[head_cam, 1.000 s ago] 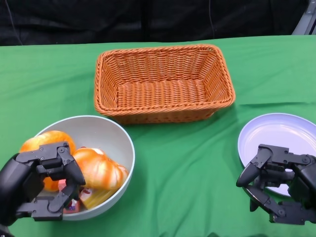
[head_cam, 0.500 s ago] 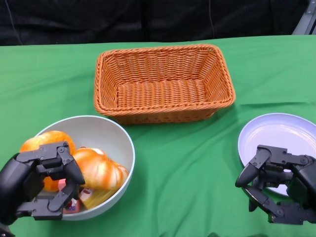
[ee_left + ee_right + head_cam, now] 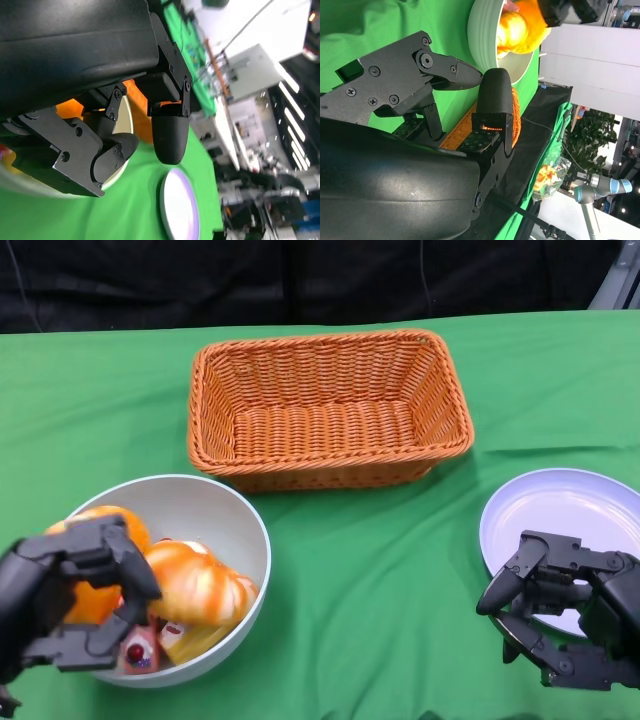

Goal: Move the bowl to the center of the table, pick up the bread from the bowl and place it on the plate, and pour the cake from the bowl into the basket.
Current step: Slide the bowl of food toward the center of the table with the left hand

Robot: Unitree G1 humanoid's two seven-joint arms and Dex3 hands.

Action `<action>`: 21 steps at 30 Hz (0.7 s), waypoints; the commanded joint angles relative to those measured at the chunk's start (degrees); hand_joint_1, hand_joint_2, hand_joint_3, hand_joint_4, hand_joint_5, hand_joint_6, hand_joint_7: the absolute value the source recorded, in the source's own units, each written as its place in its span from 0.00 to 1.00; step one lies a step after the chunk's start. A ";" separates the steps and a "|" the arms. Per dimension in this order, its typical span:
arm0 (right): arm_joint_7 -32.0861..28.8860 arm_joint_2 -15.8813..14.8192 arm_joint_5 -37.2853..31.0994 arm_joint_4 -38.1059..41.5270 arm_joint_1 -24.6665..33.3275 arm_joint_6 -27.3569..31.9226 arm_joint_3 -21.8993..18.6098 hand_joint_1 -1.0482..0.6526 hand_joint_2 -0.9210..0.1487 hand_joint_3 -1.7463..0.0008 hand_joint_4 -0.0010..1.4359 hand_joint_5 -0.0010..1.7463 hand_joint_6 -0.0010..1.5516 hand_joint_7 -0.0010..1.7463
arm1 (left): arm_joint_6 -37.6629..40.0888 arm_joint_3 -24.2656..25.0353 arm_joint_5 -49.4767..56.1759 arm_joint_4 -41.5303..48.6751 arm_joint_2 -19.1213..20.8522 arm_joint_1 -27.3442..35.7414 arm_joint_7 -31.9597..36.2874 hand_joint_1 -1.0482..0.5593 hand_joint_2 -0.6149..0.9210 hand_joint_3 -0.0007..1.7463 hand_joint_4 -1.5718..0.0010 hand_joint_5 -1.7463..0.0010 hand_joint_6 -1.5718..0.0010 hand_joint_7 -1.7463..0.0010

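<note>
We find the basket [image 3: 330,405] at the tabletop's far edge empty. The bowl [image 3: 215,515] sits uncentred at the near-left corner, loaded. The plate [image 3: 560,505] is bare. Left hand [image 3: 75,605] curls at the bowl (grip uncertain); right hand [image 3: 560,615] holds nothing, fingers shut.

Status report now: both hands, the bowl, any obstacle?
Left hand at bowl, grip unclear. Right hand shut, over plate. Bowl left of center, bread inside. Path clear.

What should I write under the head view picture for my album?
Robot's left hand at a white bowl of orange bread, near an empty orange wicker basket and white plate.
</note>
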 commanded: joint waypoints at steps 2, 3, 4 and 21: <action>-0.02 0.07 0.46 -0.40 -0.13 0.54 0.14 0.52 0.27 0.55 0.57 0.85 0.49 0.67 | 4.35 4.92 -5.89 -5.69 3.06 0.05 1.20 0.60 0.79 0.50 0.53 0.28 0.44 0.63; 0.01 0.03 0.59 -0.52 -0.10 0.76 0.18 0.52 0.27 0.55 0.57 0.85 0.49 0.67 | 5.12 5.43 -6.36 -6.20 3.44 0.08 1.07 0.57 0.82 0.42 0.52 0.33 0.41 0.73; 0.00 0.02 0.61 -0.55 -0.09 0.82 0.23 0.52 0.27 0.55 0.57 0.85 0.49 0.67 | 5.80 6.46 -6.29 -6.35 4.65 -0.08 1.09 0.56 0.83 0.38 0.52 0.35 0.39 0.78; -1.44 0.70 -0.71 -1.23 -0.62 0.94 1.06 0.53 0.28 0.53 0.57 0.85 0.49 0.68 | 13.11 10.58 8.51 6.39 10.92 -5.38 15.65 0.23 1.00 0.22 0.68 1.00 0.71 1.00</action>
